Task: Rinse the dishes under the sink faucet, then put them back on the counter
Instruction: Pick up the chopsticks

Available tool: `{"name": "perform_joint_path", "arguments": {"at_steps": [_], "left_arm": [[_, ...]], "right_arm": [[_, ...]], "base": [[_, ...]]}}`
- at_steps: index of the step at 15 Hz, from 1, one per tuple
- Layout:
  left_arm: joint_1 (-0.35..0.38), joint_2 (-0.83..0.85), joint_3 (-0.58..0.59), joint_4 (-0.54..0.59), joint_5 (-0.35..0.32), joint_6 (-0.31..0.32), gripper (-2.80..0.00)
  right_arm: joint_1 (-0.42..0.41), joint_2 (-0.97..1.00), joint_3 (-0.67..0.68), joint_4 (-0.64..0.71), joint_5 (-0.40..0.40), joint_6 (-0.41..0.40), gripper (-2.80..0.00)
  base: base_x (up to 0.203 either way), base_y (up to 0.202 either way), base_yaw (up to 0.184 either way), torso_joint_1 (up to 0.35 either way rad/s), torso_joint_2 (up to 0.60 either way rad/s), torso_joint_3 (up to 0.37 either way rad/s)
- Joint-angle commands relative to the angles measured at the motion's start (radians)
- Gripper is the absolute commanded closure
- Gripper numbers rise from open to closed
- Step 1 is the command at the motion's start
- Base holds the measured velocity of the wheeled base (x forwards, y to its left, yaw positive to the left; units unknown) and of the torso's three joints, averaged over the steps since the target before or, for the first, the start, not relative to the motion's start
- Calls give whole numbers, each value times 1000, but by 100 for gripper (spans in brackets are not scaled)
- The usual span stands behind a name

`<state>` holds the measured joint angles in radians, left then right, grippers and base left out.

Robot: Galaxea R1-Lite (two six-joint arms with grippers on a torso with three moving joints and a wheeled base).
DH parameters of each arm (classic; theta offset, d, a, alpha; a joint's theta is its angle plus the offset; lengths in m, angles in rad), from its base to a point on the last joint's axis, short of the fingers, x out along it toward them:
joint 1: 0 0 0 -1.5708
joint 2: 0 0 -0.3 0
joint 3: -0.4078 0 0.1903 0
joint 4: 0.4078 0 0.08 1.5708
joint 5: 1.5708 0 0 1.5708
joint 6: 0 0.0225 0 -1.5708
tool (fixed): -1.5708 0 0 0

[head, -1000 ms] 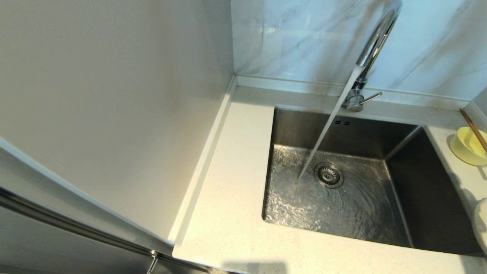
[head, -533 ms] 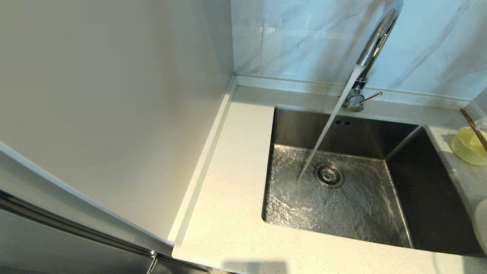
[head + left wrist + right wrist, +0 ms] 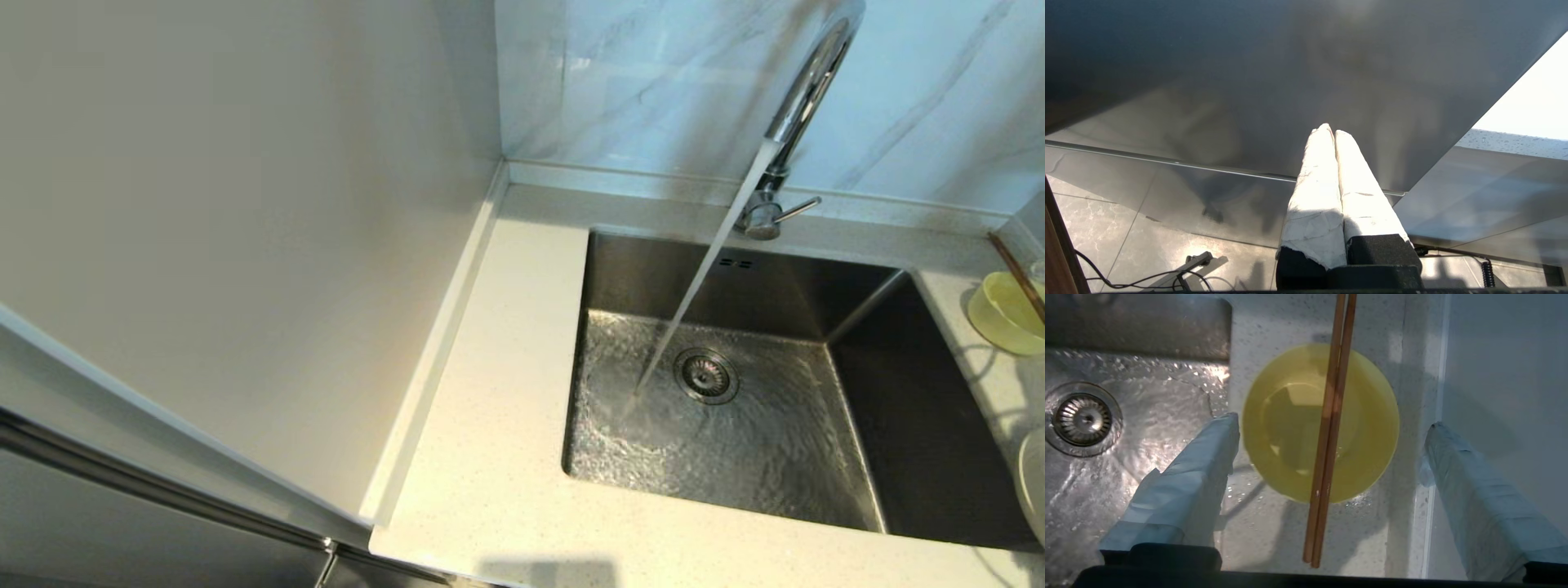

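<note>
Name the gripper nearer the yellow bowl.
Right. The right gripper hangs open above the bowl; the left gripper is shut, away beside a grey panel.

The sink [image 3: 914, 408] is brushed steel, wet and rippling at its floor. The faucet [image 3: 804, 90] is glossy chrome. The worktop [image 3: 498, 425] is matt speckled stone. The bowl [image 3: 1372, 416] looks smooth and glossy; the chopsticks [image 3: 1331, 428] are brown wood.
</note>
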<state>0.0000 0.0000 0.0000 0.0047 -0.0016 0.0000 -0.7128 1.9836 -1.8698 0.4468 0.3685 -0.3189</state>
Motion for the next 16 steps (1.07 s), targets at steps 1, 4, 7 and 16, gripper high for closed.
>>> {"name": "perform_joint_path", "arguments": {"at_steps": [1,4,7,16], "left_arm": [[0,0,0,0,0,0,0],[0,0,0,0,0,0,0],[0,0,0,0,0,0,0],[0,0,0,0,0,0,0]], "right_arm": [[-4,45,-17,2,3,-4,-280],[-2,83,-26,-29,3,-2,-280],[7,94,-28,-40,1,0,-280],[27,147,-68,-40,-5,10,-280]], "base": [[0,0,0,0,0,0],[0,0,0,0,0,0],[0,0,0,0,0,0],[0,0,0,0,0,0]]}}
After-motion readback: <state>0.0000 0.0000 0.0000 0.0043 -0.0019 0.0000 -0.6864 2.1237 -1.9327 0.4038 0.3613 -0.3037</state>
